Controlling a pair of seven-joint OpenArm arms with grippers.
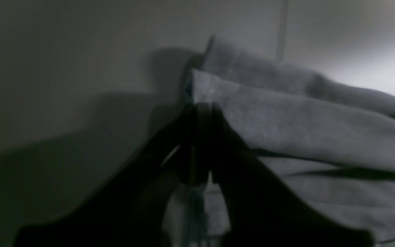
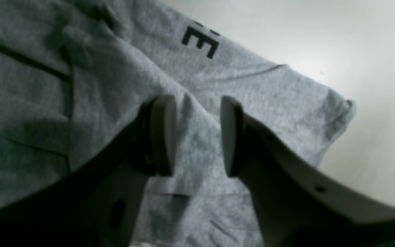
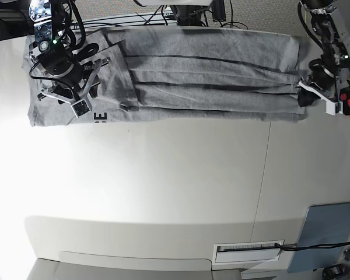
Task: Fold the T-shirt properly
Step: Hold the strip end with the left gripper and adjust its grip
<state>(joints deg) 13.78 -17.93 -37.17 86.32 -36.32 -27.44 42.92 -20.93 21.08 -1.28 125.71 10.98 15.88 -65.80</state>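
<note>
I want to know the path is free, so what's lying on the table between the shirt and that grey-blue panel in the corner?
Nothing: in the base view, bare white table runs from the shirt to the panel, crossed only by a thin seam line.

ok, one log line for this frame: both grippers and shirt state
left gripper: shut on T-shirt edge | right gripper: open over lettered end | T-shirt: long pleated band across the table's far side

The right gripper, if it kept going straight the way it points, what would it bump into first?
Probably the heather-grey cotton T-shirt. The right gripper is open, its fingers pointing at cloth just below the black lettering; the gap is unclear.
</note>
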